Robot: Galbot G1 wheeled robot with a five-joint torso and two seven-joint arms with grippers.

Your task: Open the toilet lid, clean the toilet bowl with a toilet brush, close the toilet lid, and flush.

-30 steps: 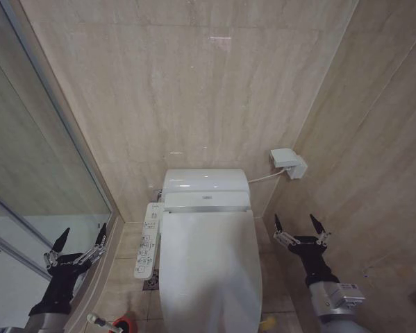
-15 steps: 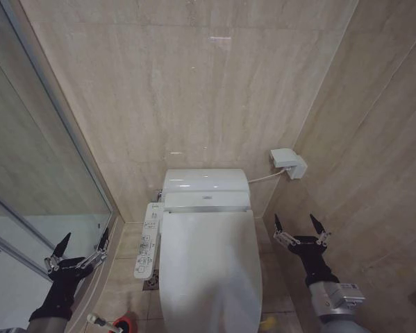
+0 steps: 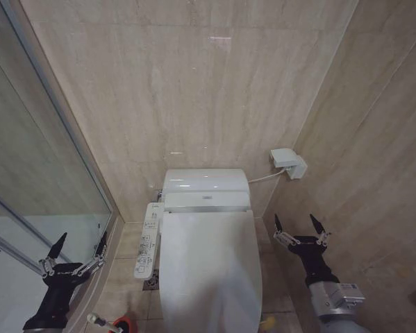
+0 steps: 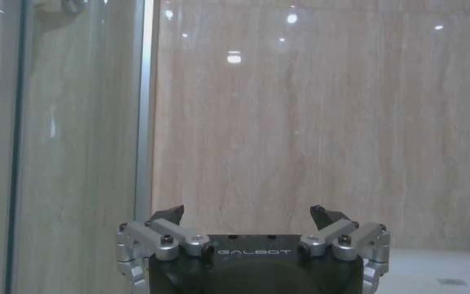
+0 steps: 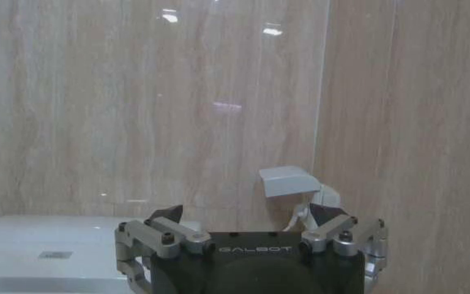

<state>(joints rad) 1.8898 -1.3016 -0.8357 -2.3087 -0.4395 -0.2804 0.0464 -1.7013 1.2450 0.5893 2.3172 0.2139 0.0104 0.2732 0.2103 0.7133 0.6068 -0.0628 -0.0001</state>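
A: Beige tiled bathroom. In the head view the toilet lid (image 3: 209, 267) lies closed; both end effectors, left (image 3: 74, 252) and right (image 3: 299, 227), are spread wide beside it.

B: Wrist views agree. I would hook the front edge.

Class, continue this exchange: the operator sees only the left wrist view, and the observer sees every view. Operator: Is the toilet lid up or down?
Observer: Down. The toilet lid lies shut.
Operator: Where is the toilet brush?
Observer: The toilet brush is on the floor left of the toilet, in its red holder, near the left hand.
Operator: And the right hand?
Observer: The right hand is open and empty, right of the toilet.
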